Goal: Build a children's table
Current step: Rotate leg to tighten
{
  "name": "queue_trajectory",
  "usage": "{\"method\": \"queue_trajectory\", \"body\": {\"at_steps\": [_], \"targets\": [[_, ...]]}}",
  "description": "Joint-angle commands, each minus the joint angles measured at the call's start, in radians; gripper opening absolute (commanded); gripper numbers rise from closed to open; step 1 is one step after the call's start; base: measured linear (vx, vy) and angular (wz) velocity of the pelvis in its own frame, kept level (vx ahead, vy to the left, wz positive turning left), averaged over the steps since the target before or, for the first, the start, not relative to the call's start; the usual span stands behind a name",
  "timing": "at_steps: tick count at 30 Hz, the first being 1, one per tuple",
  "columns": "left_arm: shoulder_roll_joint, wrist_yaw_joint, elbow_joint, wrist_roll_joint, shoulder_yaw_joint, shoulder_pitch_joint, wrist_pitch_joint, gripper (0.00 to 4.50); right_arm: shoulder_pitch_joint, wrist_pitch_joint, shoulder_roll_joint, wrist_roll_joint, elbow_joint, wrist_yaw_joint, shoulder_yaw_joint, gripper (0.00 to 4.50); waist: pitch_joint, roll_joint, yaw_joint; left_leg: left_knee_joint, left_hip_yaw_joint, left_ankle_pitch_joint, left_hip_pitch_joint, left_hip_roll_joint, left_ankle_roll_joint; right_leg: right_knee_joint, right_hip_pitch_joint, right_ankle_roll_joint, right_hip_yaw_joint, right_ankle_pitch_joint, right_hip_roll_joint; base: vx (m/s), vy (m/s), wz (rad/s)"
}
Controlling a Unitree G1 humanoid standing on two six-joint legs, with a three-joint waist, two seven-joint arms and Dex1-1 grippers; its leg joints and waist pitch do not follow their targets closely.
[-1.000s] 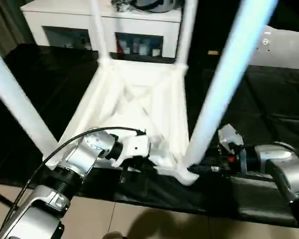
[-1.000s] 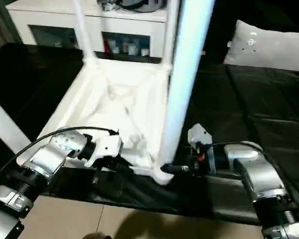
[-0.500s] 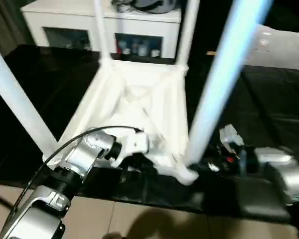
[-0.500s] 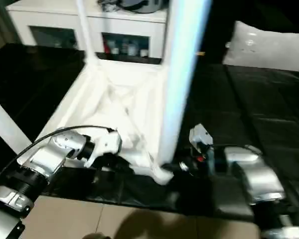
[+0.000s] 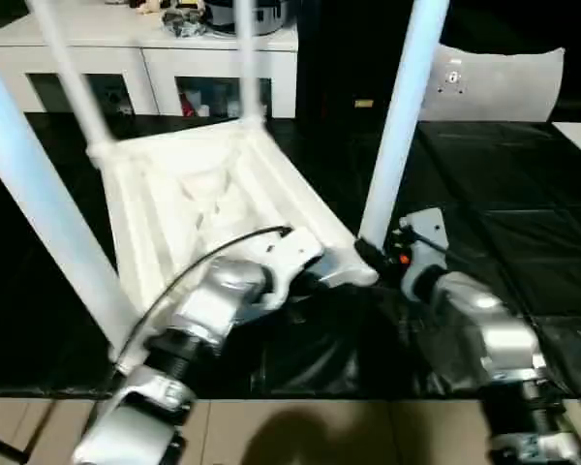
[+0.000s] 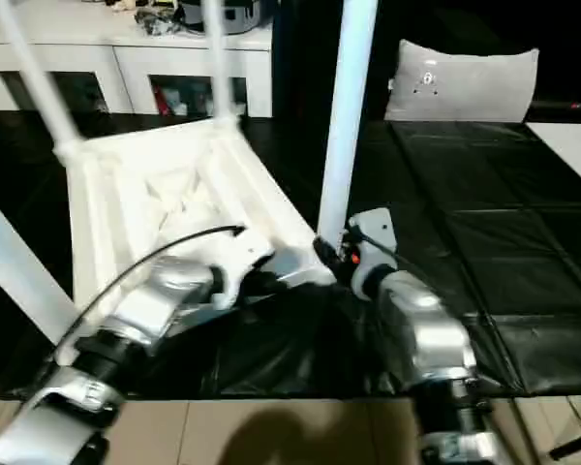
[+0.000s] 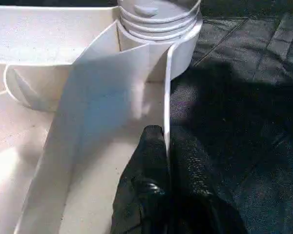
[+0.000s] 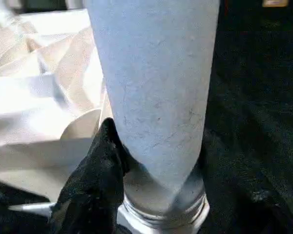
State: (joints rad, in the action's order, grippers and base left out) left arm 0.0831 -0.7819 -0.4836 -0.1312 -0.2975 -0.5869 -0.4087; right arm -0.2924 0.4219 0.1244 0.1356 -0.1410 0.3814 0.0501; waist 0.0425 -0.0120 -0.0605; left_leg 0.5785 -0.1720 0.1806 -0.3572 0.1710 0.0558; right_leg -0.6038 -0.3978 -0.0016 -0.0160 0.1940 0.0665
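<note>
The children's table lies upside down on the black mat, its ribbed white tabletop (image 5: 194,194) facing up. All of its white tube legs stand in the corner sockets. The near right leg (image 5: 402,116) rises from the corner closest to both grippers. My left gripper (image 7: 167,146) is shut on the tabletop's thin rim, just short of that corner socket (image 7: 158,19). My right gripper (image 5: 368,254) is at the foot of the near right leg, with a black finger (image 8: 95,180) pressed against the tube. Its other finger is on the right side of the leg.
A white cabinet with glass doors (image 5: 155,58) stands behind the mat. A white pillow (image 5: 494,82) lies at the back right. The black mat (image 5: 504,213) stretches out to the right of the table. Its front edge meets tan floor (image 5: 320,436) close to me.
The view has swung to the right. The table has turned on the mat, its near right corner moving away from me, and both grippers went with it.
</note>
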Motion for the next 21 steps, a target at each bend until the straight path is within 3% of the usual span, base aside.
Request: {"method": "queue_trajectory", "body": {"at_steps": [1, 2, 4, 6, 7, 8, 10, 13, 14, 16, 17, 18, 19, 20, 21], "targets": [[-0.047, 0.011, 0.04, 0.024, -0.031, 0.031, 0.04, 0.0, 0.051, 0.056, -0.04, 0.04, 0.014, 0.023, -0.049, 2.73, -0.047, 0.02, -0.009, -0.076, 0.02, 0.277, -0.002, 0.041, -0.027, 0.102, 0.028, -0.096, 0.031, 0.413, 0.064, 0.0, 0.0, 0.0], [-0.028, -0.013, 0.09, 0.023, -0.047, 0.069, 0.031, 0.0, 0.095, 0.07, -0.004, 0.048, 0.106, 0.081, -0.071, 2.84, -0.049, 0.012, -0.013, -0.076, 0.018, 0.246, -0.002, 0.046, -0.034, 0.095, 0.033, -0.119, 0.032, 0.32, 0.063, 0.0, 0.0, 0.0], [-0.009, -0.031, 0.124, 0.018, -0.062, 0.094, 0.029, 0.0, 0.127, 0.084, 0.038, 0.058, 0.18, 0.131, -0.094, 3.05, -0.054, 0.015, -0.017, -0.071, 0.016, 0.186, -0.006, 0.047, -0.054, 0.083, 0.043, -0.142, 0.031, 0.198, 0.059, 0.032, 0.0, 0.01], [0.008, -0.044, 0.121, 0.009, -0.078, 0.101, 0.063, 0.0, 0.143, 0.076, 0.081, 0.065, 0.214, 0.172, -0.099, 3.19, -0.057, 0.013, -0.021, -0.065, 0.011, 0.146, -0.008, 0.044, -0.075, 0.08, 0.043, -0.156, 0.03, 0.152, 0.06, 0.052, -0.004, 0.02], [0.014, -0.047, 0.112, 0.007, -0.082, 0.102, 0.078, 0.0, 0.148, 0.066, 0.1, 0.073, 0.221, 0.193, -0.093, 3.3, -0.058, 0.013, -0.022, -0.063, 0.01, 0.139, -0.01, 0.042, -0.078, 0.08, 0.043, -0.157, 0.03, 0.15, 0.061, 0.0, 0.0, 0.0], [0.029, -0.065, 0.112, 0.01, -0.087, 0.105, 0.11, 0.0, 0.157, 0.058, 0.15, 0.093, 0.251, 0.24, -0.077, 3.42, -0.058, 0.004, -0.029, -0.061, 0.009, 0.135, -0.008, 0.043, -0.078, 0.082, 0.043, -0.157, 0.031, 0.156, 0.061, 0.0, 0.0, 0.0], [0.042, -0.092, 0.124, 0.016, -0.092, 0.111, 0.125, 0.0, 0.164, 0.051, 0.195, 0.102, 0.272, 0.281, -0.064, 3.54, -0.056, 0.01, -0.034, -0.061, 0.009, 0.147, -0.009, 0.044, -0.079, 0.085, 0.046, -0.149, 0.031, 0.182, 0.061, 0.0, 0.0, 0.0], [0.061, -0.134, 0.131, 0.017, -0.109, 0.114, 0.154, 0.0, 0.174, 0.039, 0.258, 0.114, 0.284, 0.349, -0.048, 3.82, -0.053, 0.008, -0.034, -0.065, 0.011, 0.169, -0.011, 0.044, -0.071, 0.089, 0.044, -0.135, 0.029, 0.239, 0.062, 0.0, 0.0, 0.0], [0.076, -0.161, 0.134, 0.014, -0.124, 0.116, 0.178, 0.0, 0.181, 0.027, 0.302, 0.115, 0.281, 0.397, -0.048, 3.87, -0.051, 0.002, -0.033, -0.067, 0.012, 0.197, -0.008, 0.047, -0.063, 0.094, 0.041, -0.128, 0.029, 0.288, 0.063, 0.0, 0.0, 0.0], [0.095, -0.194, 0.14, 0.012, -0.14, 0.118, 0.207, 0.0, 0.185, 0.016, 0.343, 0.109, 0.275, 0.441, -0.055, 4.06, -0.051, 0.003, -0.032, -0.068, 0.014, 0.211, -0.008, 0.047, -0.058, 0.097, 0.042, -0.118, 0.03, 0.316, 0.063, 0.0, 0.0, 0.0], [0.111, -0.224, 0.127, 0.012, -0.152, 0.11, 0.231, 0.0, 0.177, -0.001, 0.374, 0.112, 0.254, 0.482, -0.059, 4.18, -0.051, 0.002, -0.03, -0.068, 0.013, 0.213, -0.007, 0.047, -0.058, 0.097, 0.039, -0.12, 0.03, 0.318, 0.063, 0.0, 0.0, 0.0], [0.125, -0.248, 0.114, 0.012, -0.158, 0.101, 0.247, 0.0, 0.163, -0.013, 0.394, 0.116, 0.233, 0.513, -0.061, 4.27, -0.052, -0.007, -0.026, -0.066, 0.012, 0.222, -0.006, 0.046, -0.056, 0.1, 0.038, -0.123, 0.03, 0.322, 0.062, 0.0, 0.0, 0.0], [0.125, -0.248, 0.114, 0.012, -0.158, 0.101, 0.247, 0.0, 0.163, -0.013, 0.394, 0.116, 0.233, 0.513, -0.061, 4.27, -0.052, -0.007, -0.026, -0.066, 0.012, 0.222, -0.006, 0.046, -0.056, 0.1, 0.038, -0.123, 0.03, 0.322, 0.062, 0.0, 0.0, 0.0], [0.144, -0.277, 0.089, 0.01, -0.16, 0.084, 0.267, 0.0, 0.139, -0.047, 0.424, 0.114, 0.196, 0.565, -0.072, 4.32, -0.056, -0.014, -0.024, -0.064, 0.013, 0.208, -0.005, 0.046, -0.059, 0.094, 0.039, -0.138, 0.03, 0.28, 0.061, 0.0, 0.0, 0.0], [0.145, -0.278, 0.086, 0.01, -0.159, 0.082, 0.268, 0.0, 0.137, -0.05, 0.426, 0.113, 0.193, 0.569, -0.073, 4.32, -0.057, -0.011, -0.021, -0.062, 0.011, 0.206, -0.005, 0.046, -0.06, 0.094, 0.04, -0.146, 0.029, 0.264, 0.059, 0.0, 0.0, 0.0]]}}
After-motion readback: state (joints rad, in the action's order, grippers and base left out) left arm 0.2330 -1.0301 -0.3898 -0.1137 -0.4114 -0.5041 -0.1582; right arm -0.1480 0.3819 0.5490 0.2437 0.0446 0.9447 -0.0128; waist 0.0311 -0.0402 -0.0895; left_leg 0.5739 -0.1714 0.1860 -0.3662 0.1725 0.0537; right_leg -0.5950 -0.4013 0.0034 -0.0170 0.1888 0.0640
